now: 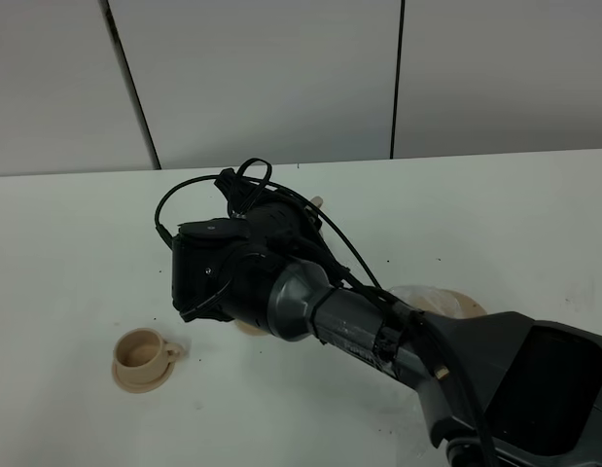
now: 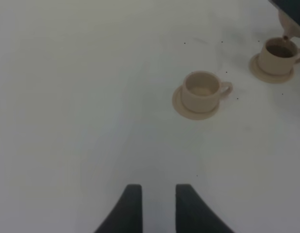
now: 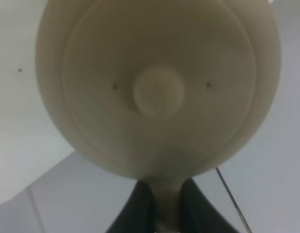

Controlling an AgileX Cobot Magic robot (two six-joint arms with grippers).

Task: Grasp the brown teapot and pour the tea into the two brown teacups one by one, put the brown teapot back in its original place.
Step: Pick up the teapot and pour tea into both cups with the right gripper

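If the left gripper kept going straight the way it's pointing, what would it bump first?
Probably just bare table. The left gripper aims beside the nearer cup, not at it, though depth is hard to judge.

- Nothing readable anywhere tbh: no lettering, logo, number or sign in any of the three views.
- brown teapot (image 3: 157,87) and the two brown teacups (image 2: 202,92): plain matte glaze, no marks.
- black arm housing (image 1: 213,263), about 9 o'clock from the middle of the high view: no legible label.
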